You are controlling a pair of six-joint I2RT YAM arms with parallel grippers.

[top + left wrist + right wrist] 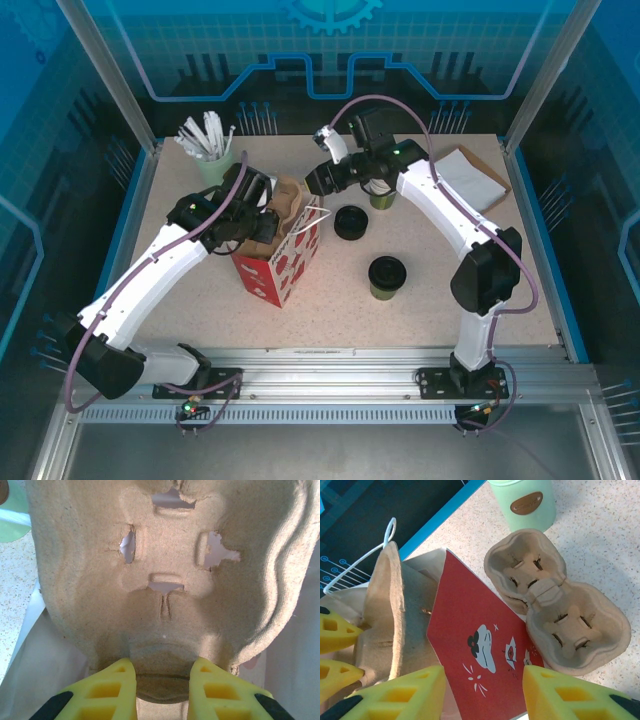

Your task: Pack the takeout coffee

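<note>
End effectors: left end effector (162, 667) pinched on a pulp cup carrier (165, 560), right end effector (482, 675) spread wide with nothing between its fingers.
Takeout coffee (386, 277) stands upright with its lid on, on the worktop (520, 300) right of centre and toward the near edge, well apart from both end effectors. Black lids (350, 222) sit just beyond it toward the far edge. The red-and-white bag (282, 262) stands to its left, near centre. The left end effector holds its carrier at the bag's open top; the right one hovers over the bag's far side, where a second carrier (560, 615) lies flat on the worktop beside the bag. A mint-green holder (212, 165) of white utensils sits near the far-left corner.
</note>
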